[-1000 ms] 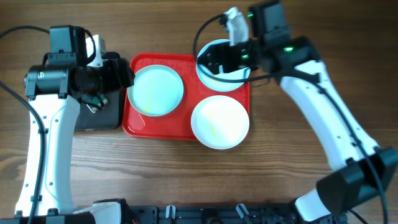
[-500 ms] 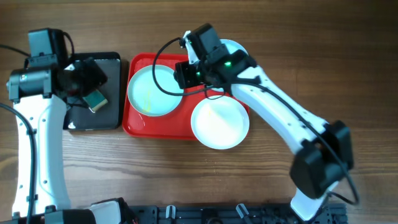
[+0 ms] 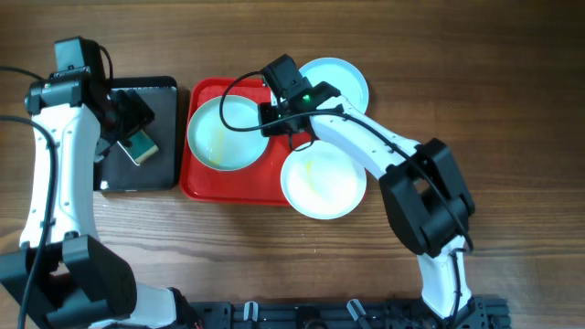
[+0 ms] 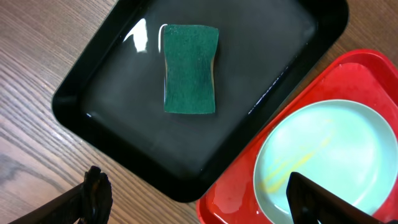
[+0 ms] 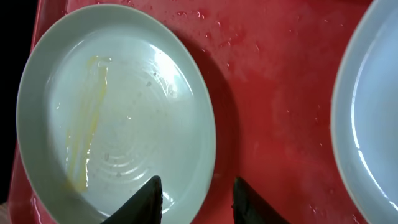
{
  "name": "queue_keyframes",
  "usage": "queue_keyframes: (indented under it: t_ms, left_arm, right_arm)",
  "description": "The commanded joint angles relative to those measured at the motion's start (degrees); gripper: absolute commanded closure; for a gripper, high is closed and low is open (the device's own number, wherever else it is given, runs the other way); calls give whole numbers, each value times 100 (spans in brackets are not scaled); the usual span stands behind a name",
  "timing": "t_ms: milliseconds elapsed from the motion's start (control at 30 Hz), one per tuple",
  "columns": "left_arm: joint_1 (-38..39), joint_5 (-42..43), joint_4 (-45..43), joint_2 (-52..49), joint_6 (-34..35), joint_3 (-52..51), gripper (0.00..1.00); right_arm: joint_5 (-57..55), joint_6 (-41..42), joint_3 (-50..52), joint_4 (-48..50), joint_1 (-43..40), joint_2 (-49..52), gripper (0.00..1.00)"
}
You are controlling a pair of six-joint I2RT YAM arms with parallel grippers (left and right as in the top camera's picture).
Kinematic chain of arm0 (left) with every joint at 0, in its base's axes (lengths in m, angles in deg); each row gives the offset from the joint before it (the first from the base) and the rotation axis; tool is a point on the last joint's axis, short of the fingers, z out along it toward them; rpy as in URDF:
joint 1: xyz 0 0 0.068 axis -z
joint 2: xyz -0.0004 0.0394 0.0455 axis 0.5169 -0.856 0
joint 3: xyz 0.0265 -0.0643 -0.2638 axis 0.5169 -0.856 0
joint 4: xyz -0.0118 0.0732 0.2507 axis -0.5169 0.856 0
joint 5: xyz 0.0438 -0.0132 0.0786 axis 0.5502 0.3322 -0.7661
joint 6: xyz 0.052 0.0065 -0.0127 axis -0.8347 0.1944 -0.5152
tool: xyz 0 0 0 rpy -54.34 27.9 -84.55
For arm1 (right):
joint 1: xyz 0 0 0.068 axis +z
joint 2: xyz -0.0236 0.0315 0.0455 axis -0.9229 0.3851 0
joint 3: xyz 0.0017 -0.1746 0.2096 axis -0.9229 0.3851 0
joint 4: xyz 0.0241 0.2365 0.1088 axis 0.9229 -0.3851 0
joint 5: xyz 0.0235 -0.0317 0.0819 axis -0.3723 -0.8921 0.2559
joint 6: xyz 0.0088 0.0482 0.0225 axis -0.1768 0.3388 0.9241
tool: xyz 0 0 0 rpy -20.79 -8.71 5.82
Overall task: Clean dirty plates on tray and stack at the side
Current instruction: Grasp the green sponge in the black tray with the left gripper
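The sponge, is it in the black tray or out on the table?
In the tray. The green sponge lies flat near the middle of the black tray, with nothing holding it.

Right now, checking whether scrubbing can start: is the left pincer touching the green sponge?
Apart. Left wrist view: the sponge lies in the black tray, well clear of the left pincer.

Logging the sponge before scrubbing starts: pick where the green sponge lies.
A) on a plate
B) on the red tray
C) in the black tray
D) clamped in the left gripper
C: the green sponge lies flat in the black tray, below the open left gripper, which holds nothing.
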Motion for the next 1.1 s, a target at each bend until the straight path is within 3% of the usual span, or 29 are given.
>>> queue_keyframes:
  t_ms: [0,133,500,567,1067]
  left_arm:
    - [-28,-79,-92,-129,-44,90,14]
    - [-28,-101,-162,-157,17,90,16]
    - [-44,-127,-328,-181,20,90,18]
    - [-44,-142,-332,-221,22,87,20]
    - [-155,-358,-411,-1165,339,83,27]
  right_arm:
    - [-114,238,-98,140,44,306,67]
    - [-118,387,-98,173,55,452,76]
    - [-417,533,-96,319,129,678,84]
    - [-420,531,-96,348,129,678,96]
    - [-586,503,11,98,131,684,96]
